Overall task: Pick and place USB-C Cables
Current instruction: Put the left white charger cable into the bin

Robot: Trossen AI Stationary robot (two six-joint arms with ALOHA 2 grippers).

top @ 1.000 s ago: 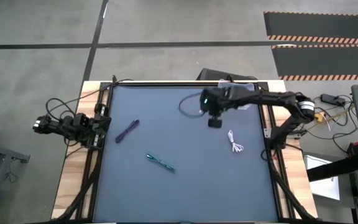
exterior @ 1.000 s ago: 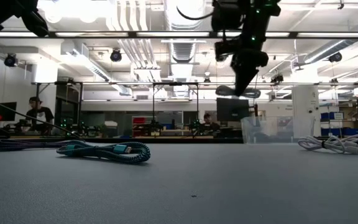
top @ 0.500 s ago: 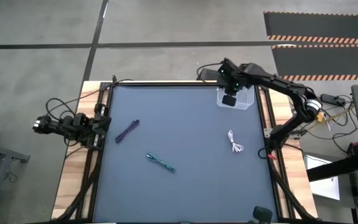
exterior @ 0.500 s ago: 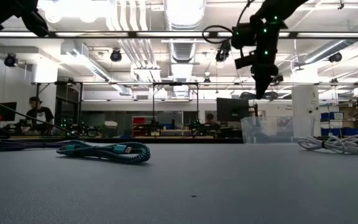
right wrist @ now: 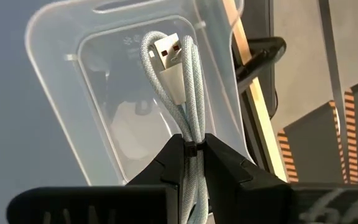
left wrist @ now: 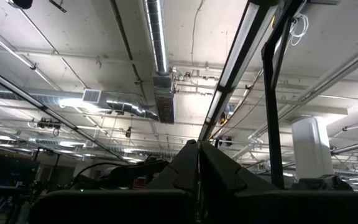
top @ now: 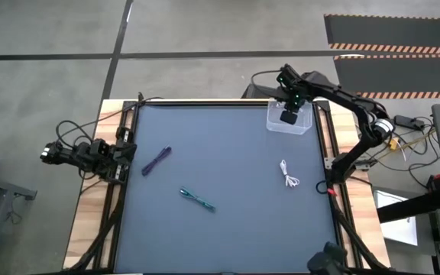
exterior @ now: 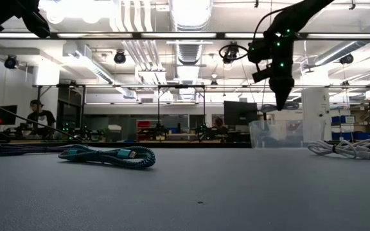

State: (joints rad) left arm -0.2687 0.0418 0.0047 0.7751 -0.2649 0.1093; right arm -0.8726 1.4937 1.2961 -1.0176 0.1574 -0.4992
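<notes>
My right gripper hangs over the clear plastic bin at the table's far right corner, shut on a folded white cable. A second white cable lies on the mat right of centre. The dark purple cable lies at the left and the teal cable nearer the front; the low view shows the teal one lying flat. My left gripper is shut and empty, resting beside the table's left edge. My right gripper pinches the folded white cable's bundled strands between its two fingers, several strands together. The fingers point down from above and the cable runs along them. The looped end with a silver plug hangs below the fingertips, clear, over the bin's inside.
The bin stands against the far right frame rail. Black frame rails run along the mat's left and right sides. In the low view the bin stands at the back right, with the lying white cable nearer.
My right gripper has carried the white cable from over the far middle of the mat toward the table's right and far edges, and now hangs above the bin. It has stayed shut on the cable. The other cables have not moved.
</notes>
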